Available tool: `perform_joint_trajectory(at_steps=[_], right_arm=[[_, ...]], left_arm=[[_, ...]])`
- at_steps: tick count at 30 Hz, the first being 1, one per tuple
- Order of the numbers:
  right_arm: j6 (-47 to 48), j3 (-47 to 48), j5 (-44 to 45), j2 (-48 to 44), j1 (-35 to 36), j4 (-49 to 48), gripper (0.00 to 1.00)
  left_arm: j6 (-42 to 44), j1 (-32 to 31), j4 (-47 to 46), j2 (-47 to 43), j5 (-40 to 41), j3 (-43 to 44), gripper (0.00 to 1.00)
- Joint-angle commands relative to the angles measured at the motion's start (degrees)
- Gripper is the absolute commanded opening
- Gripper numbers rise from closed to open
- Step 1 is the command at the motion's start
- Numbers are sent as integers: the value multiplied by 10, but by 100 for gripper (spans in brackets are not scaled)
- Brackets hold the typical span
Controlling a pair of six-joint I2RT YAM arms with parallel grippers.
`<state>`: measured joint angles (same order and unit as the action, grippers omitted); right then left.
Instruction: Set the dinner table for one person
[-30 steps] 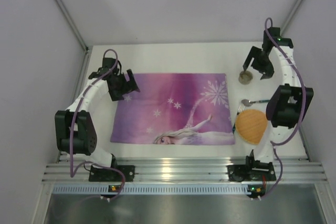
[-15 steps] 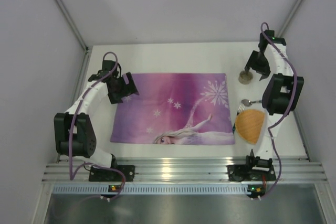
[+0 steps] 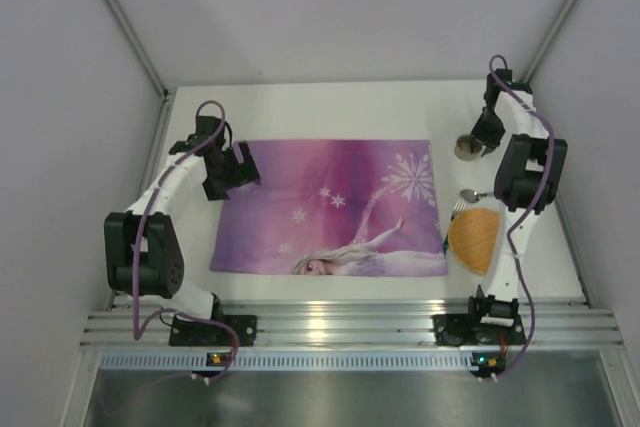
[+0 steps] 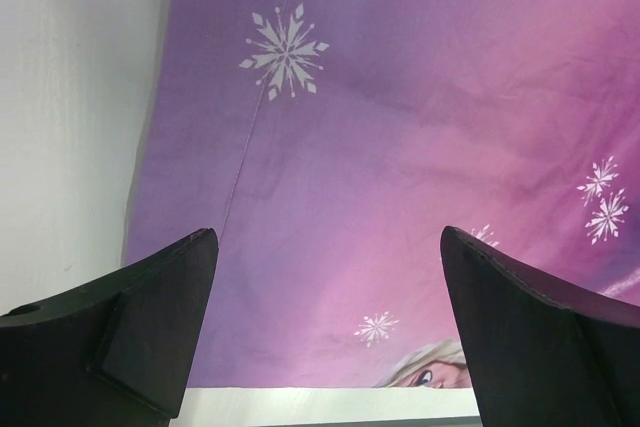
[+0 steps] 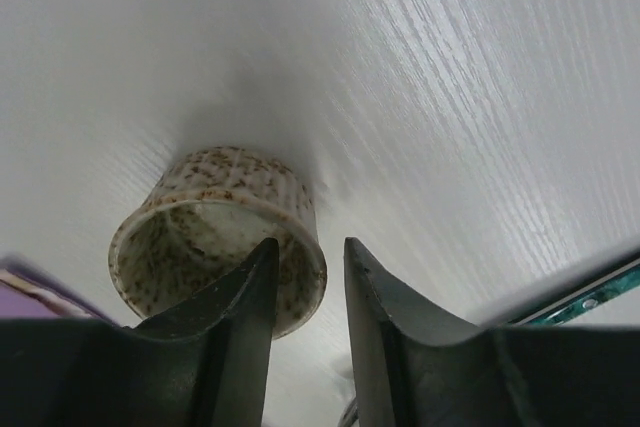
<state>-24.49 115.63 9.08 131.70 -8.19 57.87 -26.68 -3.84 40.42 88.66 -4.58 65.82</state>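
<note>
Straddling the wall of a speckled ceramic cup (image 5: pixel 215 217), the right gripper (image 5: pixel 308 252) has one finger over the cup's mouth and the other outside its rim. The gap between them is narrow, but whether they already pinch the wall cannot be told. The cup stands upright at the far right of the dinner table (image 3: pixel 330 107), the white top that lies under everything in view. It sits just beyond the far right corner of a purple princess placemat (image 3: pixel 330 202). Nearer the arm bases on that side lie a spoon (image 3: pixel 470 194) and a round wooden plate (image 3: pixel 474 239). The left gripper (image 4: pixel 328 237) hovers over the placemat's far left corner with its fingers spread wide apart, holding nothing.
</note>
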Motion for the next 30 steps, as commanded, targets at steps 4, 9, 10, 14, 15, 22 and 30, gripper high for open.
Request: perform_joint_trajectory(at_steps=[4, 9, 10, 14, 15, 22, 30], right_arm=[[-13, 28, -4, 24, -6, -38, 22], [-17, 25, 10, -6, -3, -45, 0], [-17, 19, 14, -21, 3, -54, 0], [-15, 3, 5, -90, 47, -80, 0], [-18, -2, 1, -109, 61, -79, 0], [-69, -72, -41, -144, 202, -87, 0], [-85, -75, -45, -96, 254, -86, 0]], left_arm=[[9, 2, 20, 3, 19, 26, 99], [17, 2, 19, 8, 16, 28, 99], [19, 2, 19, 12, 15, 31, 98], [25, 2, 15, 19, 12, 40, 98], [25, 2, 12, 20, 11, 42, 98], [21, 2, 4, 28, -3, 47, 98], [28, 2, 5, 5, 1, 28, 98]])
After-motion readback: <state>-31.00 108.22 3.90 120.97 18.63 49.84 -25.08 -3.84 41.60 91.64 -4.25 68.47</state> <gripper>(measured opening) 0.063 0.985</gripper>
